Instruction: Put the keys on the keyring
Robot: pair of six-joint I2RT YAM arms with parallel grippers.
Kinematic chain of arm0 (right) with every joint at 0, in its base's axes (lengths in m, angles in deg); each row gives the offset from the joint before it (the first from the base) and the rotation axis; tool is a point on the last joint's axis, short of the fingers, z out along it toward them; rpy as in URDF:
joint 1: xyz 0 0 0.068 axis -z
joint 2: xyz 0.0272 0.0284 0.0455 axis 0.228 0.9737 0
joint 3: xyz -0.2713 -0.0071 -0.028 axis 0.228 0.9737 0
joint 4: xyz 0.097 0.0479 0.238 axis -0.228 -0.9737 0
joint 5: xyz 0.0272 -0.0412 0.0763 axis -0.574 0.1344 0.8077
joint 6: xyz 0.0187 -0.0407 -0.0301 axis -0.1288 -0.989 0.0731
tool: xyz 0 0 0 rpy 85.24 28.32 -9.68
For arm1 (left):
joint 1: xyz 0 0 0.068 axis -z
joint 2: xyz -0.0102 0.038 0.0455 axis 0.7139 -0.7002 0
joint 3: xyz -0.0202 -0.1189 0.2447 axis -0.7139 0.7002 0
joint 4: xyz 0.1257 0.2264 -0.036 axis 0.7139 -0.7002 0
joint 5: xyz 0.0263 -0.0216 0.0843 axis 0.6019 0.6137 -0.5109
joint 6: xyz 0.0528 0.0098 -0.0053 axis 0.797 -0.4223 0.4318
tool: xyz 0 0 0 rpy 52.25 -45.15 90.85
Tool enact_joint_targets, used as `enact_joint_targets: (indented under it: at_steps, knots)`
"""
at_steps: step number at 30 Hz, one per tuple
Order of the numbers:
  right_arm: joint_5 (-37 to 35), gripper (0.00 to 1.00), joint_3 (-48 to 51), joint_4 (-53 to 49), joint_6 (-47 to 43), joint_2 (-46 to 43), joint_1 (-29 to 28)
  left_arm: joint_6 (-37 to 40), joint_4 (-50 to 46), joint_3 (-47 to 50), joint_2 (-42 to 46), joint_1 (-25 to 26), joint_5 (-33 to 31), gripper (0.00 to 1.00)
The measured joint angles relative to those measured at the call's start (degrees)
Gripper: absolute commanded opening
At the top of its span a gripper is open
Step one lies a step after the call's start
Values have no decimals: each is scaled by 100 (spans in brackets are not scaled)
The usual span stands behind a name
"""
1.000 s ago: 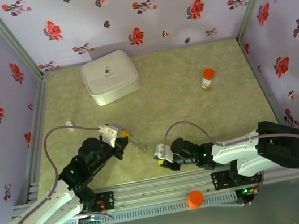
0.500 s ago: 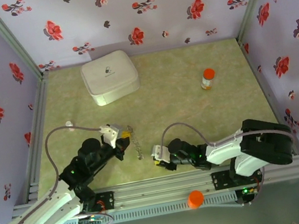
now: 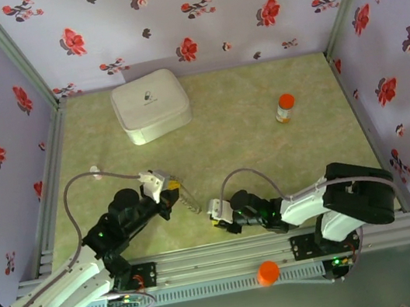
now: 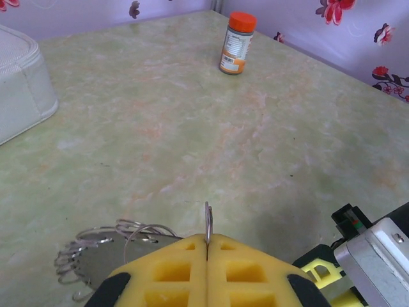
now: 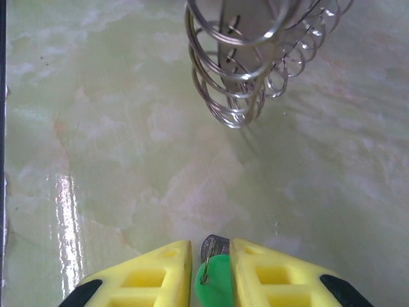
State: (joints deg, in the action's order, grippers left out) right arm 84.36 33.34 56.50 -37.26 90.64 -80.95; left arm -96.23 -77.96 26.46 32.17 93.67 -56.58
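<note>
Step in hand, as we read it: closing the right gripper on the green key [image 5: 214,285], to thread it onto the keyring [image 5: 246,29].

- The right gripper [image 5: 211,245] has its yellow pads part open around the key's green head. The metal end with the hole pokes out ahead of the tips.
- The left gripper [image 4: 207,242] is clamped flat on one thin wire loop of the keyring. The other coils and the grey plate hang off to the left in its wrist view.

To do it well, we think:
- Line the key's hole up with a free wire end, not the side of a coil. We can't tell which loop has the open end.
- In the right wrist view the coils sit ahead of and above the key, apart from it, so once it's gripped we need to come forward and up.
- Go slow. The key is tiny and will be gripped by the head only, so a side push from a coil could twist it in the pads.
- Left should hold the keyring rigid while right does the feeding.

Pose, top view:
- Left arm reaches forward-right from its base, with the keyring off its tip.
- Right arm is folded, elbow out to the right, forearm running left along the near edge of the table [image 3: 269,158].
- The right gripper sits low, just beside the keyring and not touching it.
</note>
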Motion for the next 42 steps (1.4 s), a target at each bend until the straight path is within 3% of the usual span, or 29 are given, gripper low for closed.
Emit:
enact_joint_targets:
  at_steps: [21, 30, 36, 42]
  knots:
    - [-2, 16, 107, -120, 0, -79, 0, 15, 15, 0, 0, 0, 120, 0]
    - [-2, 11, 107, -98, 0, -57, 0, 15, 17, 0, 0, 0, 153, 0]
    - [-2, 0, 107, -83, 2, -44, 0, 15, 15, 0, 0, 0, 155, 0]
    - [-2, 0, 107, -173, 0, -262, 0, 15, 15, 0, 2, 0, 197, 0]
